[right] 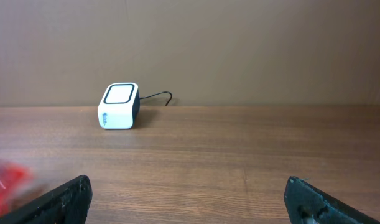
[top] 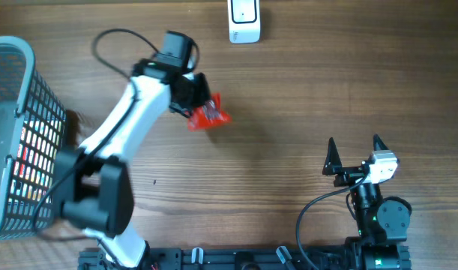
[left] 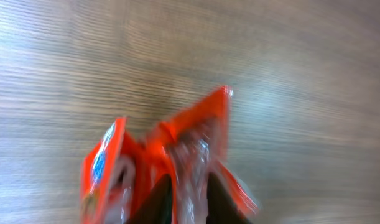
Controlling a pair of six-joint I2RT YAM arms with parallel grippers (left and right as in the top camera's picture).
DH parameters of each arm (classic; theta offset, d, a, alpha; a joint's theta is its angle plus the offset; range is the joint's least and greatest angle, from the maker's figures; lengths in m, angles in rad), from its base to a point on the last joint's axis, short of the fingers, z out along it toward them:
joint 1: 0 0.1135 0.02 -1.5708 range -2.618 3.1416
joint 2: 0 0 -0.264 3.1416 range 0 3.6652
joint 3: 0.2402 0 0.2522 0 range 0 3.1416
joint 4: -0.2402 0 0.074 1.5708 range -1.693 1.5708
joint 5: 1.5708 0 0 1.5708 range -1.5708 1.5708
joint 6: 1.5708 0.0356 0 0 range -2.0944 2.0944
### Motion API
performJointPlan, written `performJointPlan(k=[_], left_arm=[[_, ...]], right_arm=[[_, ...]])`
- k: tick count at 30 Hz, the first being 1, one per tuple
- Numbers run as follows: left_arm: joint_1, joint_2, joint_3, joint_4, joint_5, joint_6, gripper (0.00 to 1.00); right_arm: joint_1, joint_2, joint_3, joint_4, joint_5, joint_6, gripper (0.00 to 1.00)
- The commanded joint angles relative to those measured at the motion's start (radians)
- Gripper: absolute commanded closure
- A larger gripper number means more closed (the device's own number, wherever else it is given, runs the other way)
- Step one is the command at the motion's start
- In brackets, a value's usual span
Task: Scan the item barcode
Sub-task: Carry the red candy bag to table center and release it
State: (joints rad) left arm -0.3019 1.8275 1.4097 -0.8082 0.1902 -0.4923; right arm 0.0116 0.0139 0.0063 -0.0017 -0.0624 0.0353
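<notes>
The item is a crinkly red-orange snack packet (top: pixel 208 114) at the table's middle left. My left gripper (top: pixel 197 103) pinches its edge. In the left wrist view the packet (left: pixel 177 140) is motion-blurred, and the two dark fingers (left: pixel 157 200) stand close together with a fold of its clear film between them. The white barcode scanner (top: pixel 244 19) sits at the far edge of the table, well beyond the packet; it also shows in the right wrist view (right: pixel 119 106). My right gripper (top: pixel 355 148) rests at the near right, open and with nothing in it (right: pixel 186 185).
A grey wire basket (top: pixel 19 120) holding packaged goods stands at the left edge. The left arm's black cable (top: pixel 109 41) loops over the table behind the arm. A red blur of the packet (right: pixel 4 180) shows at the left of the right wrist view.
</notes>
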Motion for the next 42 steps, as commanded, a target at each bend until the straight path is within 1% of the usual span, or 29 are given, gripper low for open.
performJointPlan(k=[1, 2, 5, 7, 9, 10, 11, 12, 14, 15, 17, 19, 20, 24, 25, 27, 28, 31, 33, 35, 38, 40, 41, 42], left_arm=[[-0.048, 0.067, 0.003, 0.045, -0.024, 0.019, 0.03], [-0.047, 0.055, 0.018, 0.048, -0.024, 0.037, 0.00], [-0.020, -0.014, 0.147, -0.040, -0.034, 0.134, 0.00], [0.023, -0.105, 0.291, -0.138, -0.134, 0.145, 0.00], [0.063, -0.184, 0.348, -0.177, -0.231, 0.145, 0.00], [0.094, -0.236, 0.348, -0.182, -0.253, 0.145, 0.00], [0.125, -0.266, 0.348, -0.201, -0.249, 0.135, 0.11], [0.142, -0.274, 0.348, -0.227, -0.248, 0.122, 0.28], [0.154, -0.262, 0.330, -0.284, -0.235, 0.118, 0.50], [0.151, -0.242, 0.294, -0.298, -0.188, 0.118, 0.63], [0.136, -0.193, 0.216, -0.285, -0.080, 0.118, 0.81], [0.108, -0.132, 0.146, -0.245, -0.018, 0.118, 0.96], [0.084, -0.086, 0.106, -0.224, 0.004, 0.118, 0.96], [-0.002, 0.041, 0.030, -0.171, -0.016, 0.119, 0.96], [-0.015, 0.064, 0.021, -0.172, -0.047, 0.118, 0.96], [-0.043, 0.120, 0.005, -0.179, -0.170, 0.118, 0.96], [-0.048, 0.135, 0.001, -0.178, -0.208, 0.113, 0.96], [-0.047, 0.173, -0.037, -0.161, -0.323, 0.056, 0.96], [-0.049, 0.174, -0.069, -0.145, -0.311, 0.005, 0.96], [-0.053, 0.165, -0.063, -0.150, -0.252, 0.016, 0.96], [-0.052, 0.084, 0.060, -0.224, -0.184, 0.016, 0.96], [-0.056, 0.028, 0.097, -0.219, -0.140, 0.016, 0.96], [-0.057, -0.018, 0.100, -0.204, -0.147, 0.013, 0.96], [-0.057, -0.039, 0.100, -0.202, -0.191, 0.013, 0.96]], right_arm=[[0.002, -0.005, -0.001, 0.002, 0.010, -0.009, 0.00], [0.002, -0.005, -0.001, 0.002, 0.010, -0.009, 0.00], [0.002, -0.005, -0.001, 0.002, 0.010, -0.009, 0.00], [0.002, -0.005, -0.001, 0.002, 0.010, -0.009, 0.00], [0.002, -0.005, -0.001, 0.002, 0.010, -0.009, 0.00], [0.002, -0.005, -0.001, 0.002, 0.010, -0.009, 0.00], [0.002, -0.005, -0.001, 0.002, 0.010, -0.009, 0.00], [0.002, -0.005, -0.001, 0.002, 0.010, -0.009, 0.00], [0.002, -0.005, -0.001, 0.002, 0.010, -0.009, 0.00], [0.002, -0.005, -0.001, 0.002, 0.010, -0.008, 0.00], [0.002, -0.005, -0.001, 0.002, 0.009, -0.009, 0.00], [0.002, -0.005, -0.001, 0.002, 0.010, -0.009, 0.00], [0.002, -0.005, -0.001, 0.002, 0.010, -0.009, 0.00], [0.002, -0.005, -0.001, 0.002, 0.010, -0.009, 0.00], [0.002, -0.005, -0.001, 0.002, 0.010, -0.009, 0.00], [0.002, -0.005, -0.001, 0.002, 0.010, -0.009, 0.00], [0.002, -0.005, -0.001, 0.002, 0.010, -0.008, 0.00], [0.002, -0.005, -0.001, 0.002, 0.010, -0.009, 0.00], [0.002, -0.005, -0.001, 0.002, 0.009, -0.009, 0.00], [0.002, -0.005, -0.001, 0.002, 0.010, -0.008, 0.00], [0.002, -0.005, -0.001, 0.002, 0.010, -0.009, 0.00], [0.002, -0.005, -0.001, 0.002, 0.010, -0.009, 0.00], [0.002, -0.005, -0.001, 0.002, 0.010, -0.009, 0.00], [0.002, -0.005, -0.001, 0.002, 0.009, -0.009, 0.00]])
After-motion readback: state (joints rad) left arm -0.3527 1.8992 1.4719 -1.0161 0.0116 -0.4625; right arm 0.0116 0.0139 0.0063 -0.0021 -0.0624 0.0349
